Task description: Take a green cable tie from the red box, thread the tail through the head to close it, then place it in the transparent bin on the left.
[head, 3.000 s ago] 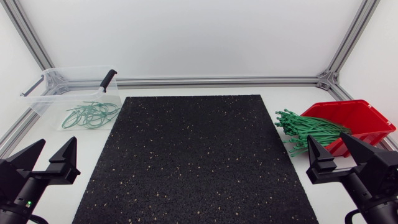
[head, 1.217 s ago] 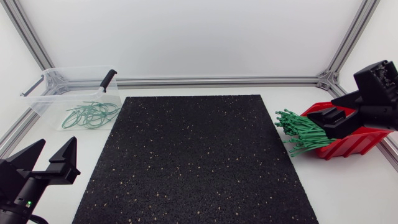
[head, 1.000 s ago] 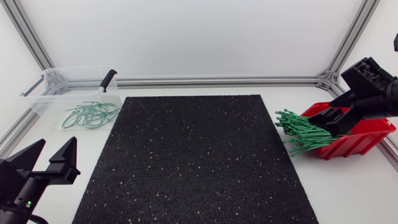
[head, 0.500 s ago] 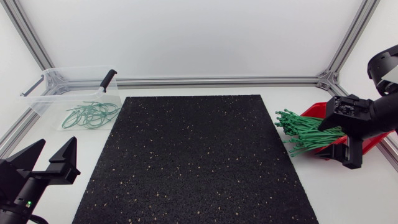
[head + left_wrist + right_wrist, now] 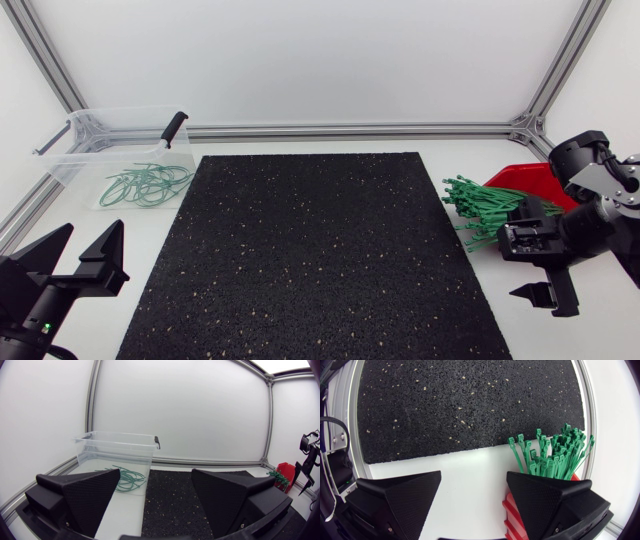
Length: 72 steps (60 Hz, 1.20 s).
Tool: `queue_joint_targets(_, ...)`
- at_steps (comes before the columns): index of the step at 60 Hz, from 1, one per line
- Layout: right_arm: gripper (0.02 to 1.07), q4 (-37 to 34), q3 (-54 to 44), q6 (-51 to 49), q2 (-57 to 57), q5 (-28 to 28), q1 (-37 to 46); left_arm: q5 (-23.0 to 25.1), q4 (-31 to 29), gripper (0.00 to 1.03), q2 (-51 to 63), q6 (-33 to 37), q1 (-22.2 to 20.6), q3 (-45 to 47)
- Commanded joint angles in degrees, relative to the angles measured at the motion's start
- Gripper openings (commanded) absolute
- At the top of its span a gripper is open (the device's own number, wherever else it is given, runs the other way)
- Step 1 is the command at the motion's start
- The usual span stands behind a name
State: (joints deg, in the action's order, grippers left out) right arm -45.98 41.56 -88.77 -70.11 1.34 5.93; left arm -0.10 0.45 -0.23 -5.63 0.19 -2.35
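Worktop [image 5: 300, 142]: white, flat.
Black speckled rubber mat [image 5: 315, 250]: lying flat across the centre.
Transparent bin [image 5: 62, 160]: rear left, just beside the mat's far left corner.
Red box [image 5: 545, 180]: right side, clear of the mat.
Green cable ties [image 5: 480, 205]: bundle spilling from the red box, heads near the mat's right edge.

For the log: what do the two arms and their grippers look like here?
The left gripper and right gripper are matte black, each with two broad wedge-shaped fingers tapering to points. The left arm is black near the gripper and carries a small green light. The right arm shows silver-grey links with rounded black joints.
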Motion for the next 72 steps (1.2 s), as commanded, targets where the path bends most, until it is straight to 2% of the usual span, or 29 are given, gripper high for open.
queue_joint_targets(1,0.97,1.59,-1.48,-1.49,-1.09,-1.34,-1.1,0.01,-1.15,0.99,-0.3,-0.88,-0.45,2.26)
queue_joint_targets(24,0.97,7.39,0.36,-1.32,-7.5,-3.37,-1.45,0.1,-1.15,0.99,-0.3,-0.88,-0.71,2.26)
queue_joint_targets(51,0.97,7.74,4.23,-0.88,-9.26,-3.54,-1.72,0.1,-1.15,0.99,-0.3,-0.79,-1.77,2.26)
queue_joint_targets(72,0.97,7.66,2.91,-0.88,-10.05,-4.16,-1.72,0.01,-1.15,0.99,-0.3,-0.79,-1.86,2.26)
